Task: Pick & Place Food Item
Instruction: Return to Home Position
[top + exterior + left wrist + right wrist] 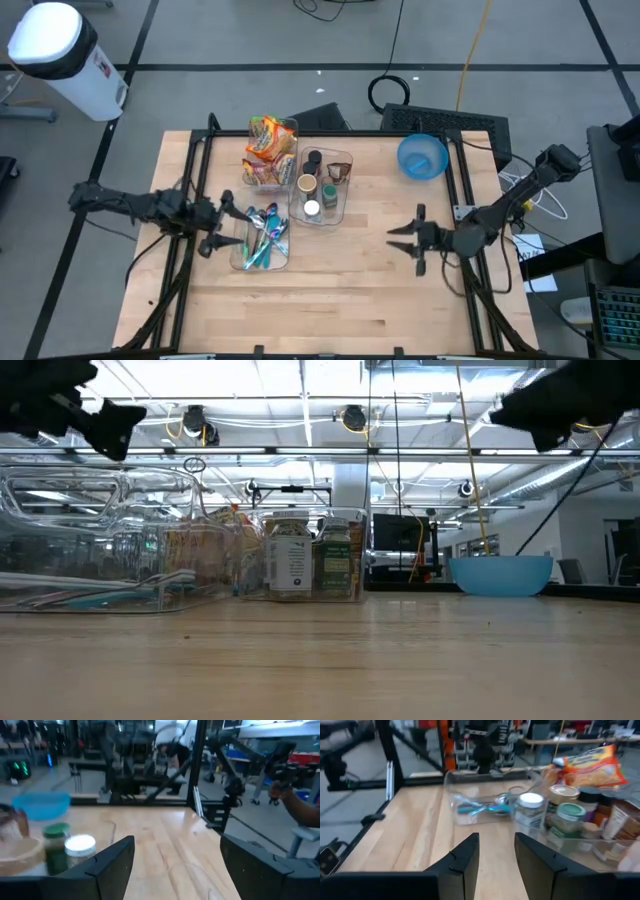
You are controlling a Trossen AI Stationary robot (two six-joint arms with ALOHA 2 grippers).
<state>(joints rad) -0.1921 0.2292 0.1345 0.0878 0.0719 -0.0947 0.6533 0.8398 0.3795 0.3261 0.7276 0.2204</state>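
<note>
Orange and yellow snack packets (pixel 268 140) stand in a clear bin (pixel 262 175) at the table's far middle; they also show in the right wrist view (pixel 592 764). Spice jars (pixel 312 190) stand in a second clear bin (pixel 340 205) beside it. A blue bowl (pixel 422 157) sits at the far right. My left gripper (pixel 222 228) is open and empty above the clear cutlery bin (pixel 260 240). My right gripper (pixel 408 238) is open and empty above the bare table, right of the bins.
The cutlery bin holds blue and green utensils (pixel 485 809). Black frame rails (pixel 200 180) run along the table's left and right sides. A person's hand (pixel 300 810) shows in the room beyond the table. Bare wood (pixel 340 300) lies along the near half.
</note>
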